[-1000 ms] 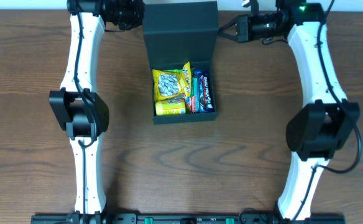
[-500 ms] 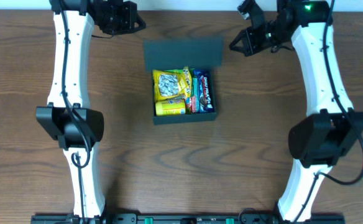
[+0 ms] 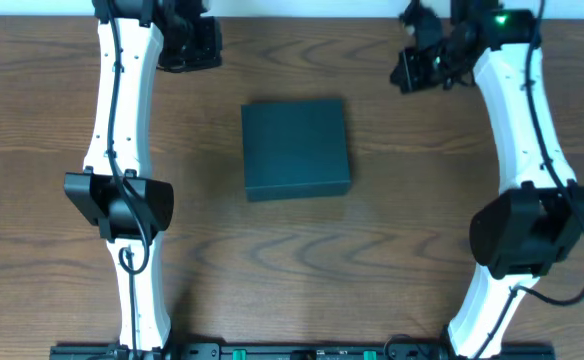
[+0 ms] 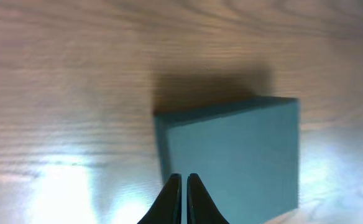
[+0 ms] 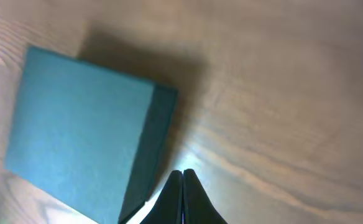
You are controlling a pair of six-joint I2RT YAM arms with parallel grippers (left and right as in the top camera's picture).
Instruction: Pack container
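1. The brown wood-grain surface [image 3: 422, 230] fills the overhead frame from edge to edge.
2. The dark green-black matte rectangular container [image 3: 296, 148] lies at the centre of the overhead frame, a little above the middle. Its flap lid is down flat, so none of the contents show. It takes up the lower right of the left wrist view and the left half of the right wrist view.
3. The white left arm [image 3: 122, 110] runs up the left side of the overhead frame and the white right arm [image 3: 522, 130] up the right side. Both reach to the top edge and are well apart from the container.
4. The left tool [image 4: 184, 177] is in the upper left of the overhead frame. Its fingers are drawn almost together, with only a hairline gap, and hold nothing. The right tool [image 5: 182, 173] is in the upper right, its fingers pressed together and also empty.
5. I judge the packing to be as good as done, so the step in hand is to confirm the closure and get clear.
   - I would hold both tools high and out toward the top corners, and never sweep them low across the lid.
   - Both wrist views show the lid lying flat on the walls, so I would only check that it stays down before letting go of the job.
   - If the lid lifts, I would press it straight down with a closed tip near its free edge, so the container does not slide.
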